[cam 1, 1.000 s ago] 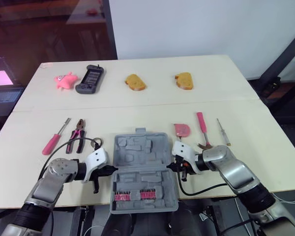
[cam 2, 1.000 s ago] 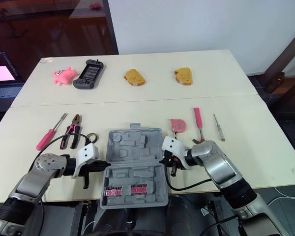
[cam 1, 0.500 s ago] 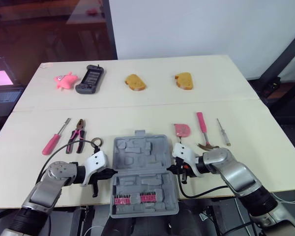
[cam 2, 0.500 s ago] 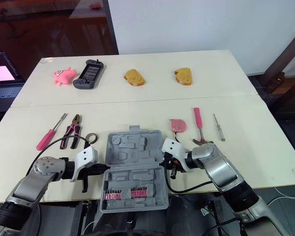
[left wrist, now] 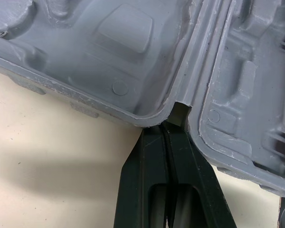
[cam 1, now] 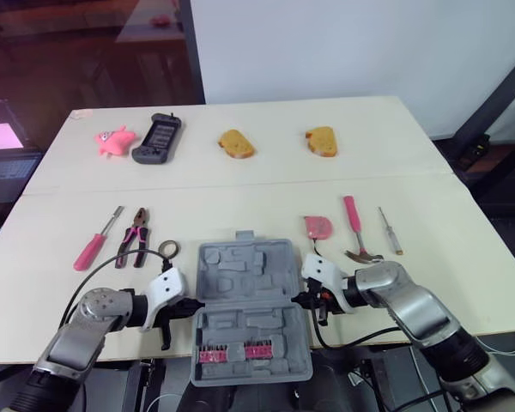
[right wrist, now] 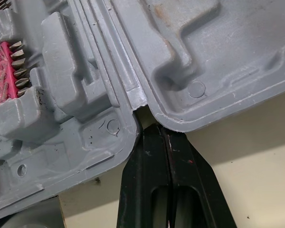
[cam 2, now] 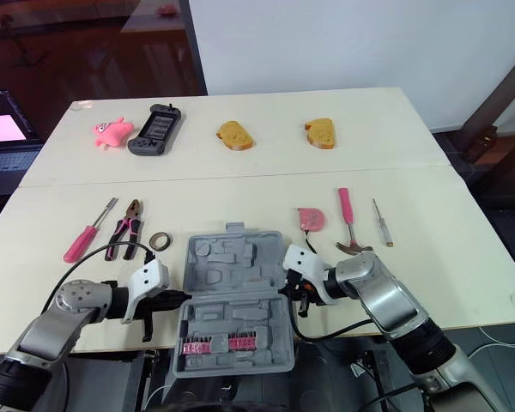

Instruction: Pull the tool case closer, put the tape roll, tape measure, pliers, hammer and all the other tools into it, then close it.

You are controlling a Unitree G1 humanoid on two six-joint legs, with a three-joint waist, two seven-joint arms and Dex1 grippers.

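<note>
Left eye view, read from the left: shows a pink-handled screwdriver [cam 1: 93,245] lying on the pale table [cam 1: 240,184], pliers [cam 1: 136,236] just beside it, and a tape roll [cam 1: 169,249] flat near the far left corner of the tool case [cam 1: 251,300]. Finds the left gripper [left wrist: 168,124] low by the table's near edge, clenched with both black fingers pressed flat together, grasping nothing, tips set at the hinge notch on the case's left side. Shows the grey case lying open between the two grippers, lid half farther away, tray half nearer and overhanging the table's edge, with a row of bits [cam 1: 233,351] in pink holders inside the tray. Meets the right gripper [right wrist: 154,127] at the opposite hinge notch, likewise clenched on nothing, fingers together. Further right, picks out a pink tape measure [cam 1: 318,227], a hammer [cam 1: 354,230] with a pink handle, and a slim screwdriver [cam 1: 389,230], all outside the case. Along the far side, lists a pink toy [cam 1: 113,140], a dark handheld device [cam 1: 158,137] and two bread slices [cam 1: 236,143].
</note>
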